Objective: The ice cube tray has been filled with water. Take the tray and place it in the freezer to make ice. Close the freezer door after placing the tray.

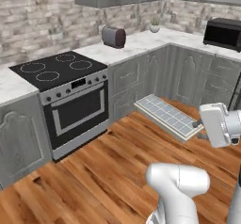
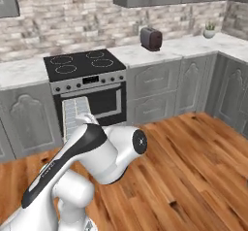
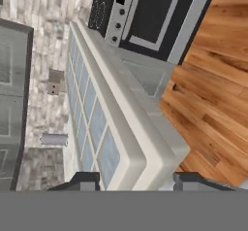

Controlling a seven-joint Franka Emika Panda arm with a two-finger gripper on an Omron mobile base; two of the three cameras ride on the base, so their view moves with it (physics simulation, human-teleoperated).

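Light is even and fairly bright, with no clear source. Shadows are soft and faint; the wooden floor (image 1: 117, 157) shows only a dull sheen and no glare. All three pictures look coarse and slightly blurred, softest on the brick wall (image 2: 72, 16). Edges show no bending.

The ice cube tray (image 1: 167, 115) hangs level above the wooden floor (image 1: 103, 171).

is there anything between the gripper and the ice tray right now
No. The gripper already has the ice cube tray: in the hand view the tray's near end sits between the two fingertips, and in the left base view it is held out level above the wood floor. Nothing visible stands between them.
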